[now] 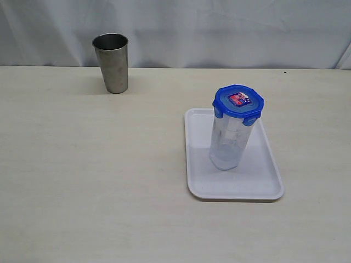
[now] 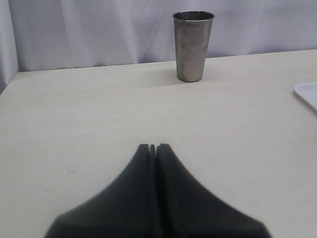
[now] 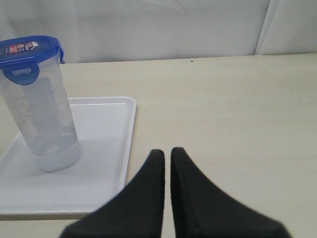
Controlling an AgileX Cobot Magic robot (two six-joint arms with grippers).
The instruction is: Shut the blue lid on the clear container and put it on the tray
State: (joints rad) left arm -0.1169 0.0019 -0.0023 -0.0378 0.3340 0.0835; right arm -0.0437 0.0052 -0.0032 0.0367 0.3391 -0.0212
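The clear container (image 1: 229,145) stands upright on the white tray (image 1: 263,181), right of the table's middle. The blue lid (image 1: 238,101) sits on its rim with the red-and-white sticker facing up and its flaps hanging down. Neither arm shows in the exterior view. In the right wrist view the container (image 3: 44,124), the lid (image 3: 27,52) and the tray (image 3: 104,129) lie off to one side of my right gripper (image 3: 168,152), which is shut on nothing and well apart from them. My left gripper (image 2: 153,147) is shut and empty over bare table.
A grey steel cup (image 1: 112,63) stands upright at the back left of the table, straight ahead of the left gripper as the cup (image 2: 192,45). A corner of the tray (image 2: 308,93) shows at that view's edge. A white cloth hangs behind the table.
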